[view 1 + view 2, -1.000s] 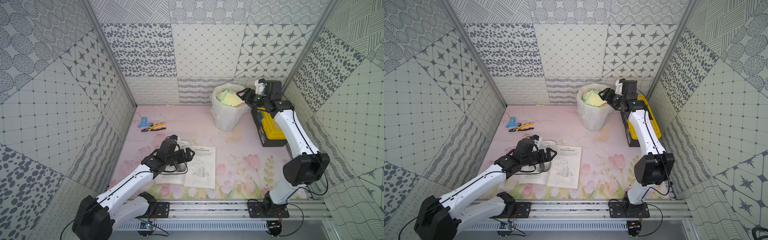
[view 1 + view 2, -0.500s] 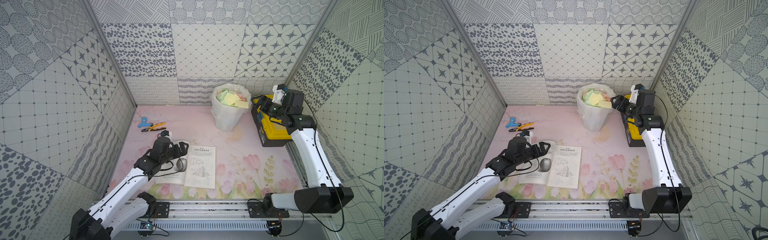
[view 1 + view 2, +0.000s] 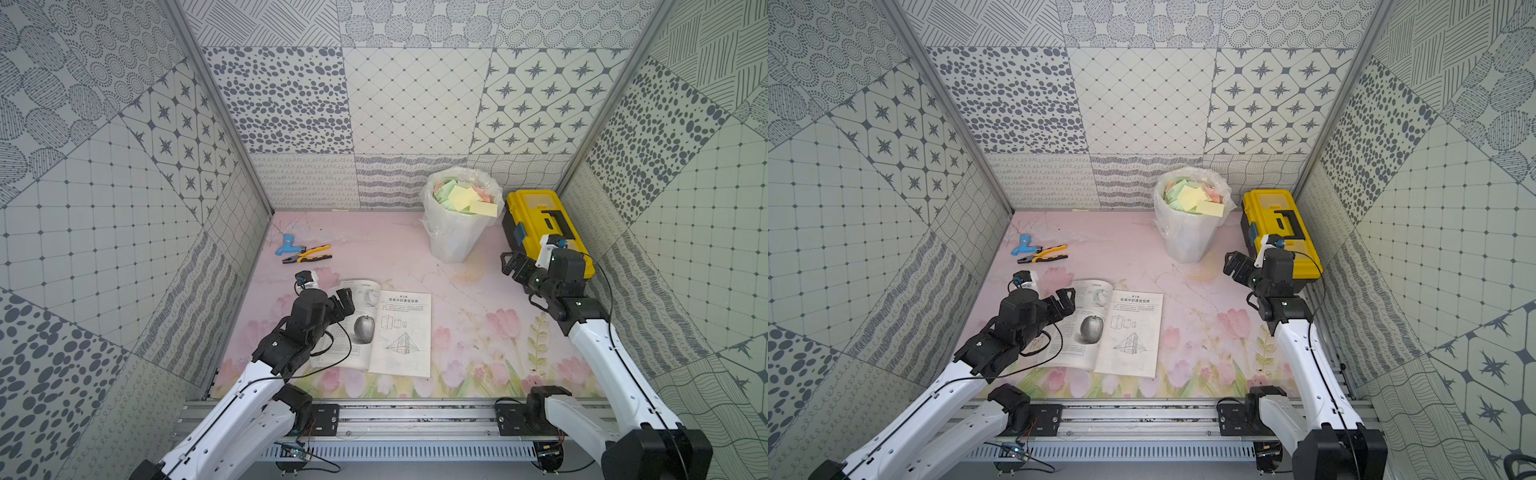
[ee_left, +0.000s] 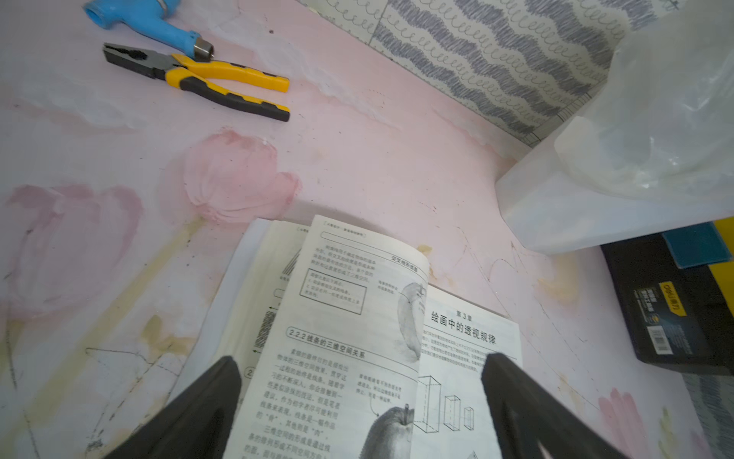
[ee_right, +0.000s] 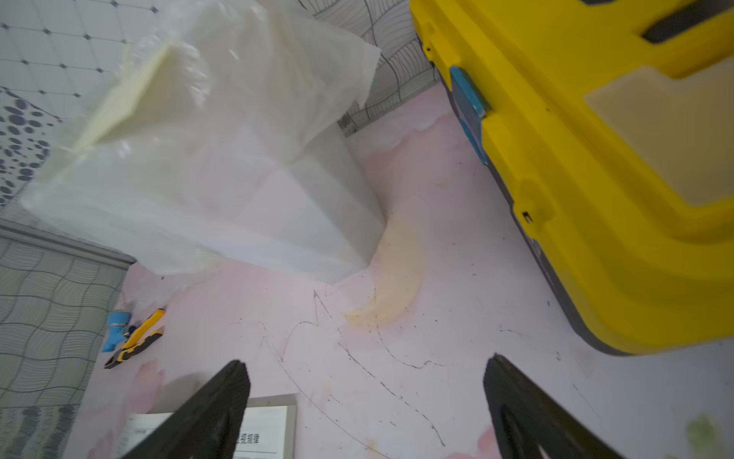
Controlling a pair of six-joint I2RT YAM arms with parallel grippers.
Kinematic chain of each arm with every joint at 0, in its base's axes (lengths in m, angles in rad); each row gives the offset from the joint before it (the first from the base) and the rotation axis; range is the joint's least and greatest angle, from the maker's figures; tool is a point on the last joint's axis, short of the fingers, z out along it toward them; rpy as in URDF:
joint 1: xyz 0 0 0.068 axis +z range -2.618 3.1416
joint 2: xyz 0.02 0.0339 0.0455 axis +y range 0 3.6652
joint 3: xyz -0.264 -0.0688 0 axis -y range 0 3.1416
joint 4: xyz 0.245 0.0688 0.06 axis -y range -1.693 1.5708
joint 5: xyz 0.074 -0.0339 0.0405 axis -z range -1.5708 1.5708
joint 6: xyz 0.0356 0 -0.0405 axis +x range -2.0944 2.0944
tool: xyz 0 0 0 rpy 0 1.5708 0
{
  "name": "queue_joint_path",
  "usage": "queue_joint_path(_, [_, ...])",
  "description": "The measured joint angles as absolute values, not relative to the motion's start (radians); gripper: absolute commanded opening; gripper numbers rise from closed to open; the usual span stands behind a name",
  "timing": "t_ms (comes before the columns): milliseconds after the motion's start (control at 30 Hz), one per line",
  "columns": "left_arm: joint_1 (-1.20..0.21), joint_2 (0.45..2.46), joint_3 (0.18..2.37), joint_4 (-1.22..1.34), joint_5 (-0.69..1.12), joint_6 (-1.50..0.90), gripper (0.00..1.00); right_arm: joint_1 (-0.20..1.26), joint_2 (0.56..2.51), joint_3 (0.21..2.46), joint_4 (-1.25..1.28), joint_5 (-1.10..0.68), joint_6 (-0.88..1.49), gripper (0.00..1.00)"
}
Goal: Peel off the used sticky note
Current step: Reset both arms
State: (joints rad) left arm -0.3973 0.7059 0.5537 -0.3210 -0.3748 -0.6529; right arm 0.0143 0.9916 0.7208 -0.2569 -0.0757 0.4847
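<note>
Sticky notes (image 3: 457,194), green, pink and yellow, heaped in the plastic-lined bin (image 3: 451,243) at the back of the floral mat (image 3: 465,307). One yellow sticky note (image 3: 483,208) lies over the rim on the toolbox side.

Right gripper (image 5: 367,361): jaws wide apart, nothing between them, above bare mat between bin and yellow toolbox (image 3: 544,220), close to the toolbox's front corner.

Left gripper (image 4: 360,359): jaws spread, empty, over the left page of the open book (image 3: 399,328); the top leaf curls upward.

Pliers (image 3: 309,254) and blue fitting (image 3: 286,244) lie together near the left wall, well apart from both arms.
</note>
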Motion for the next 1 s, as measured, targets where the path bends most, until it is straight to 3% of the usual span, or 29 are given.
queue_joint_path(233, [-0.396, 0.659, 0.445, -0.249, -0.574, -0.593, 0.99, 0.014, 0.990, 0.450, -0.003, 0.119, 0.452, 0.97])
queue_joint_path(467, [-0.335, 0.698, 0.359, -0.077, -0.689, -0.466, 0.99, 0.014, 1.065, 0.354, 0.246, 0.247, 0.339, 0.97])
queue_joint_path(800, [-0.077, 1.000, 0.291, 0.241, -0.551, -0.358, 0.99, 0.014, 1.245, 0.327, 0.514, 0.243, 0.225, 0.97])
queue_joint_path(1000, [-0.010, 1.230, 0.295, 0.450, -0.393, -0.309, 0.99, 0.016, 1.340, 0.318, 0.636, 0.209, 0.162, 0.97])
